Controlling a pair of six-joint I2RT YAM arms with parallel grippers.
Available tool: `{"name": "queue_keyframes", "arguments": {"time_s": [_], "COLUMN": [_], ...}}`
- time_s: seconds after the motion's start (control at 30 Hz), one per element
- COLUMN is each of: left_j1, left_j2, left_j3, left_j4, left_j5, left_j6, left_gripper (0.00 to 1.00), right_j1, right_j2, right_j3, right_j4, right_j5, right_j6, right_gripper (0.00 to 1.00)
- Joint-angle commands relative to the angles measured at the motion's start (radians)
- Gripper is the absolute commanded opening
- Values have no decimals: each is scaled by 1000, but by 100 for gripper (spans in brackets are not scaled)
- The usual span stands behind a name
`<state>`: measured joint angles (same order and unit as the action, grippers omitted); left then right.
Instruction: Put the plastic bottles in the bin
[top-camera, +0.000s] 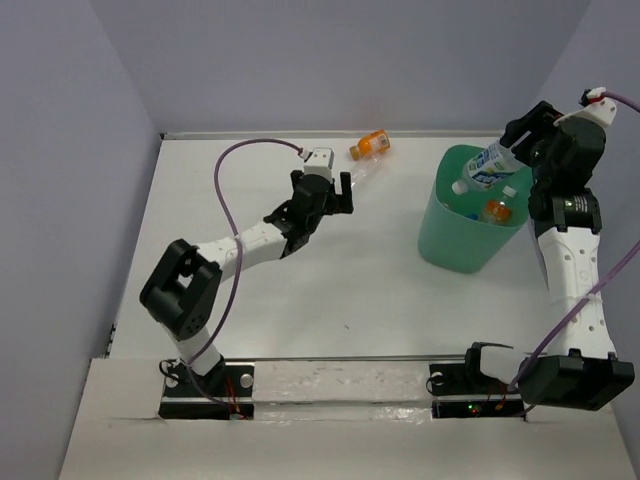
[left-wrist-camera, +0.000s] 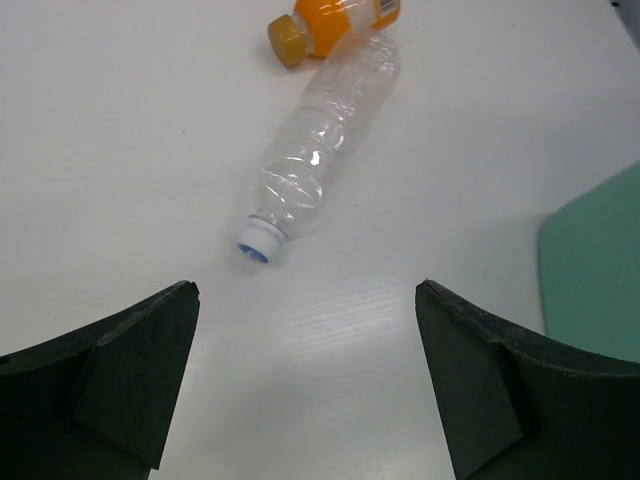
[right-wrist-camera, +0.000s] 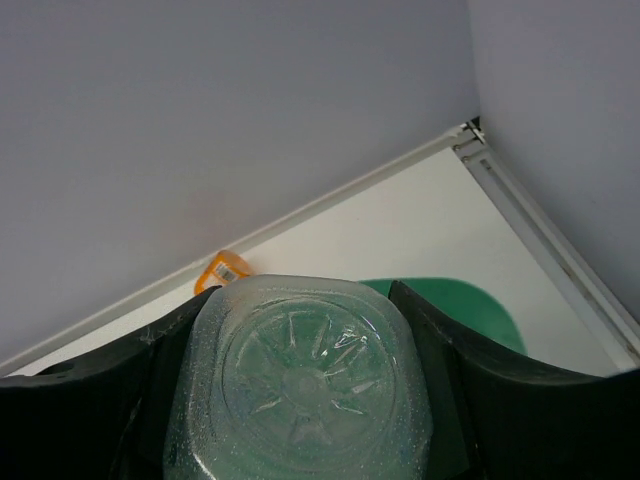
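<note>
White table (top-camera: 350, 300), grey walls (top-camera: 350, 60) close on three sides. Left gripper (left-wrist-camera: 305, 292) spread wide, empty, clear bottle (left-wrist-camera: 320, 140) lying ahead. Right gripper (top-camera: 522, 140) clamps a labelled bottle (top-camera: 490, 163) over the bin (top-camera: 450, 240).

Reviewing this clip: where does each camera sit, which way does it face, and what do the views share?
Top external: above and behind the bases, looking down on the table; left arm and right arm show whole, with the bin by the right arm.
Left wrist: on the left arm, tilted down at the clear bottle lying on the table; the open left gripper frames the bottom corners.
Right wrist: facing the back wall; right gripper shut on the held bottle, seen base-on.
Shared: the orange bottle appears in all three.
</note>
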<state>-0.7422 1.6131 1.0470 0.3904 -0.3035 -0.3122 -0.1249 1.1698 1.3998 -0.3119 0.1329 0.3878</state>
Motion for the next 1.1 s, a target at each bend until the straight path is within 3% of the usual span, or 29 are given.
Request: {"name": "queue_keyframes", "arguments": {"time_s": [0.0, 0.17, 0.2, 0.47, 0.77, 0.9, 1.07], "left_j1": [84, 119, 122, 149, 155, 147, 139], "left_j2": [123, 307, 342, 548, 743, 768, 723], "left_j3": [160, 352, 372, 643, 869, 880, 811], "left_j4": [19, -45, -53, -163, -298, -311, -277], "left_j5": [52, 125, 139, 271, 366, 380, 348], "left_j6": [68, 143, 163, 261, 291, 289, 277], "left_gripper": [99, 99, 99, 99, 99, 88, 51], "right_j1": [-5, -5, -5, 8, 148, 218, 312], "right_j2": [11, 21, 19, -74, -110, -114, -143], "right_j3": [-11, -18, -7, -19, -97, -108, -128], "right_j4": [14, -10, -22, -52, -15, -3, 5], "right_j5": [122, 77, 65, -180, -228, -197, -185], "right_j6": [-93, -138, -136, -61, -36, -33, -23], "right_gripper": [41, 95, 98, 100, 99, 99, 94]}}
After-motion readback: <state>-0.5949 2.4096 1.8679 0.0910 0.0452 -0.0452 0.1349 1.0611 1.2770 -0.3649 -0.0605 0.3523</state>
